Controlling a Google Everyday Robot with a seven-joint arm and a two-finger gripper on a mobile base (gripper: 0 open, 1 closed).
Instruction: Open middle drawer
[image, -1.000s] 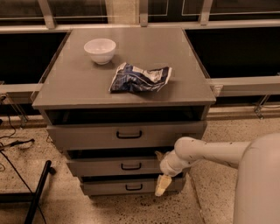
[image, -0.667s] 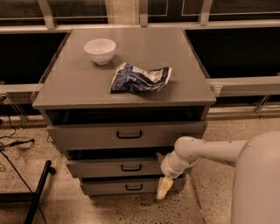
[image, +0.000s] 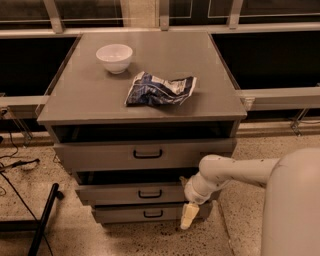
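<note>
The grey cabinet has three stacked drawers, each with a small black bar handle. The middle drawer (image: 120, 194) sits between the taller top drawer (image: 100, 156) and the narrow bottom drawer (image: 120, 214), and its handle (image: 150, 193) is at the centre of its front. All three fronts stand out a little from the cabinet, the top one furthest. My gripper (image: 187, 216) hangs from the white arm (image: 225, 172) at the right end of the middle and bottom drawer fronts, pointing down at the floor. It is well right of the middle handle and holds nothing that I can see.
A white bowl (image: 114, 57) and a crumpled blue-and-white chip bag (image: 159, 90) lie on the cabinet top (image: 90, 100). A black stand leg (image: 42, 220) and cables lie on the speckled floor at left. My white body (image: 295, 210) fills the lower right.
My gripper has shifted slightly at the right end of the lower drawers. The middle drawer has come out slightly.
</note>
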